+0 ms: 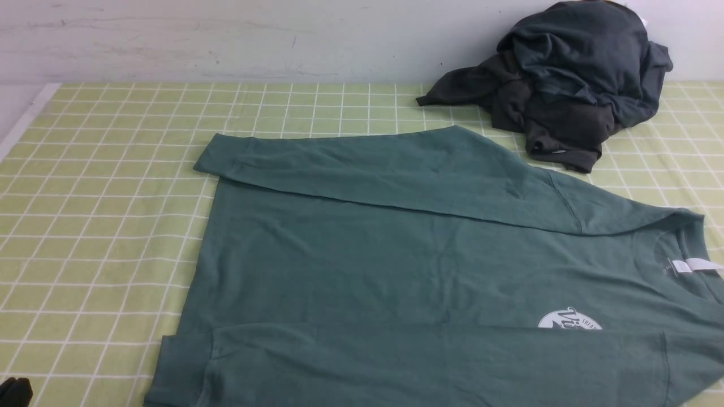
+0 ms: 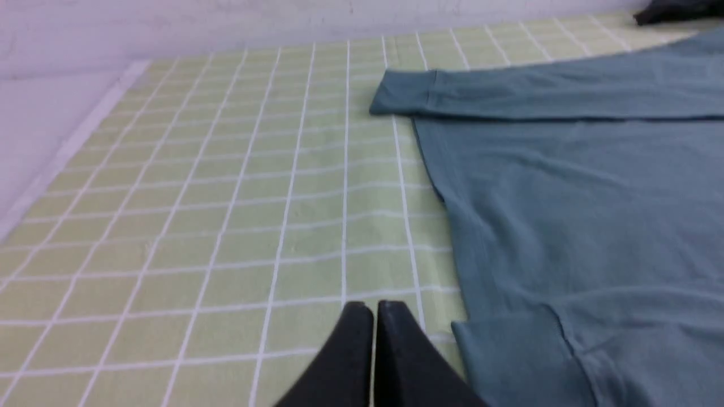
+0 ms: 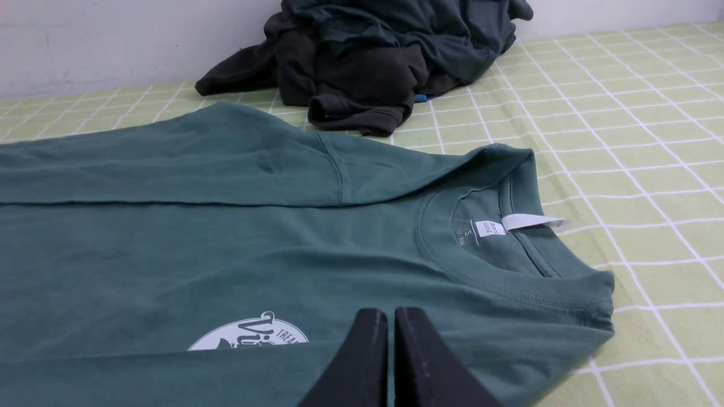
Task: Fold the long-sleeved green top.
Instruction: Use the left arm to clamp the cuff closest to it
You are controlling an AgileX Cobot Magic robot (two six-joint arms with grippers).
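A teal-green long-sleeved top (image 1: 362,265) lies flat on the checked cloth, both sleeves folded across its body, white neck label (image 1: 694,265) showing.

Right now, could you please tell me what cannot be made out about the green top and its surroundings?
- Chest logo: front view, lower part covered by the folded near sleeve.
- Neck label: right wrist view, small print unreadable.
- Green long-sleeved top: front view, cut off at bottom and right edges.
- Dark garments: front view, crumpled together, number unclear.
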